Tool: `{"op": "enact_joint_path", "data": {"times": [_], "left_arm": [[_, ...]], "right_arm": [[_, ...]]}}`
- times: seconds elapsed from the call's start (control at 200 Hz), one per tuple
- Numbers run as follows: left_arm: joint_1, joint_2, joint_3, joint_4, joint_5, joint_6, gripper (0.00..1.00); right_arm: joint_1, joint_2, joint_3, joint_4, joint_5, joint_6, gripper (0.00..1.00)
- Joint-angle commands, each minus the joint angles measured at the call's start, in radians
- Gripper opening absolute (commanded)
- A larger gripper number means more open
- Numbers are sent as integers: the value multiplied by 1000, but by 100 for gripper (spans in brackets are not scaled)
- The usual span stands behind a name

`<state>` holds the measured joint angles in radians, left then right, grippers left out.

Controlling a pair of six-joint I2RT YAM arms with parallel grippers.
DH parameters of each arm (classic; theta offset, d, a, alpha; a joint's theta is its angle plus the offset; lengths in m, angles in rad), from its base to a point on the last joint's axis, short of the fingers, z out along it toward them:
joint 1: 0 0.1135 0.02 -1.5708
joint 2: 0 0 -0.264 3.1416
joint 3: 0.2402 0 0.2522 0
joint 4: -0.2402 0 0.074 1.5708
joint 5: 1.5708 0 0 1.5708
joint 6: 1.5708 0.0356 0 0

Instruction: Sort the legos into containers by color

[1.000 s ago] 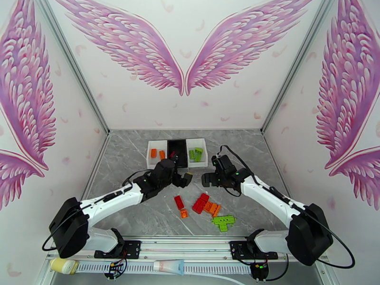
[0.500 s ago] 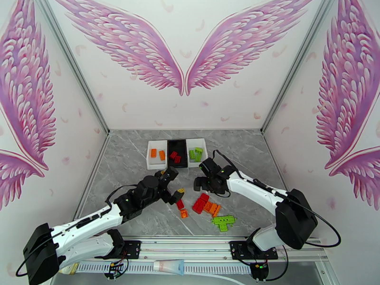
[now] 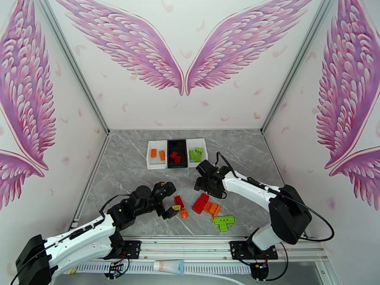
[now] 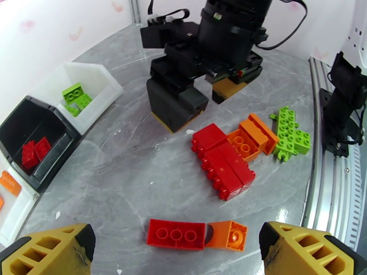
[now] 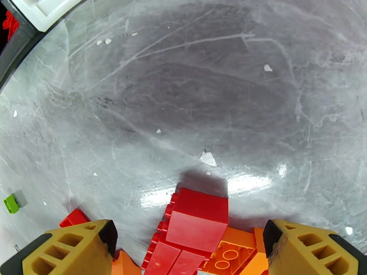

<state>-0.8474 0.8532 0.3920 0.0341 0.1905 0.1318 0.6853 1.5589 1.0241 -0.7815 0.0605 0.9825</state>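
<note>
The containers stand joined in a row at the back: a left white tray (image 3: 148, 160) with orange bricks, a black middle tray (image 3: 176, 142) with red ones, a right white tray (image 3: 203, 160) with green ones. Loose legos lie nearer: a red brick (image 4: 176, 233) touching a small orange one (image 4: 227, 234), a red cluster (image 3: 200, 203), orange bricks (image 3: 212, 208) and a green piece (image 3: 223, 222). My left gripper (image 3: 170, 199) is open just in front of the red and orange pair. My right gripper (image 3: 205, 187) is open, low over the far end of the red cluster (image 5: 197, 218).
The grey marble table (image 3: 133, 186) is walled by white panels on three sides. A metal rail (image 3: 190, 243) runs along the near edge with both arm bases. A tiny green bit (image 5: 10, 203) lies on the table left of the right gripper.
My left arm has drawn back from the trays toward the near red and orange pair. My right gripper has moved left and down onto the red cluster, its jaws narrowing slightly.
</note>
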Motion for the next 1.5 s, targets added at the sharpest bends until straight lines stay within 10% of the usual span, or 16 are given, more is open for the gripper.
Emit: {"op": "enact_joint_path", "data": {"times": [0.0, 0.945, 1.494], "left_arm": [[30, -28, -55, 45, 79, -2, 99], [19, 59, -108, 166, 43, 0, 99], [37, 3, -108, 156, -35, -45, 99]], "right_arm": [[29, 39, -12, 17, 19, 66, 86], [87, 182, 46, -27, 79, 90, 45], [90, 189, 333, -67, 243, -148, 44]]}}
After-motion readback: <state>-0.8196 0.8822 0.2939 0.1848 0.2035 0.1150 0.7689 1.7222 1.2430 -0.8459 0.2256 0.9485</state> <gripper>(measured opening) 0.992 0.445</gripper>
